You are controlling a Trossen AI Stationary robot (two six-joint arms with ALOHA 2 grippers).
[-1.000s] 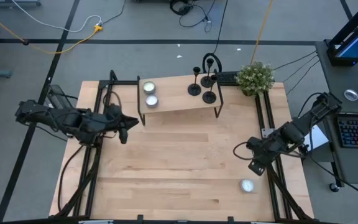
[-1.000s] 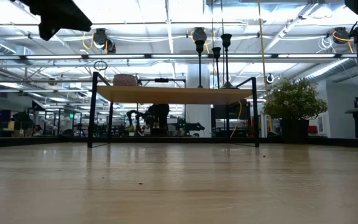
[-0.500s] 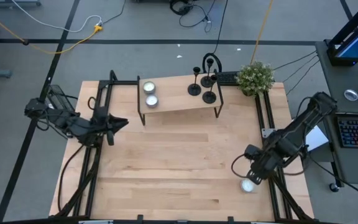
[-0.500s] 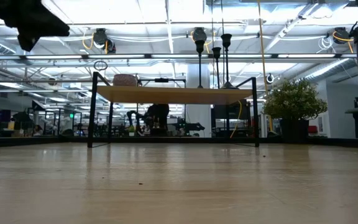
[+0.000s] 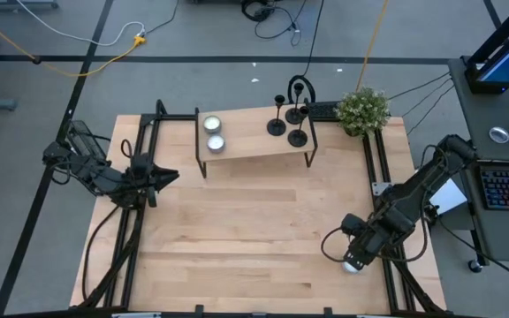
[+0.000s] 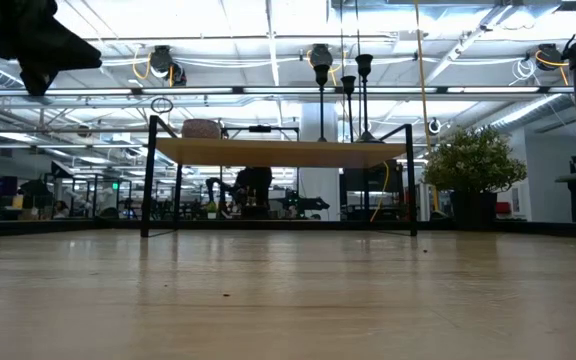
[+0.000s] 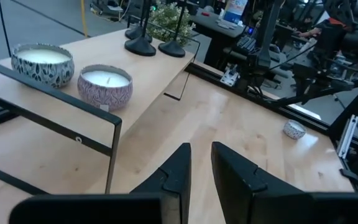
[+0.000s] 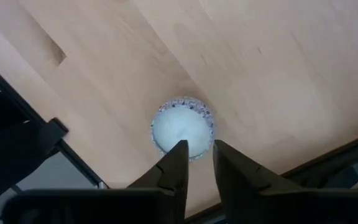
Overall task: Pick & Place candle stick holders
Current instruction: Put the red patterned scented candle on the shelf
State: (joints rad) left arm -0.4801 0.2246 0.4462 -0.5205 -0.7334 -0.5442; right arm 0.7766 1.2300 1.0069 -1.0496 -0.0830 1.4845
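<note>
Step in hand: the right gripper (image 5: 353, 258) is hanging over a small white candle (image 8: 182, 129) at the near right corner of the desk (image 5: 254, 230); judging by this, it is lining up on that candle, not on a holder
Right fingers: showing a narrow gap, gripping nothing; the candle is lying just beyond the tips
Left gripper (image 7: 197, 163): waiting at the left edge of the desk, raised, pointing towards the shelf; its fingers are nearly closed and empty
Candle stick holders (image 5: 286, 119): all three standing upright on the right end of the raised shelf (image 5: 254, 141) at the far side, close together; well apart from both grippers
Two candles in tins (image 5: 213, 132): sitting on the left end of the shelf
Doing it well: the gap looks narrower than the candle, so widening before descending seems wise; centring over it; keeping clear of the black rail beside it
Risk: nudging the candle off the near edge
</note>
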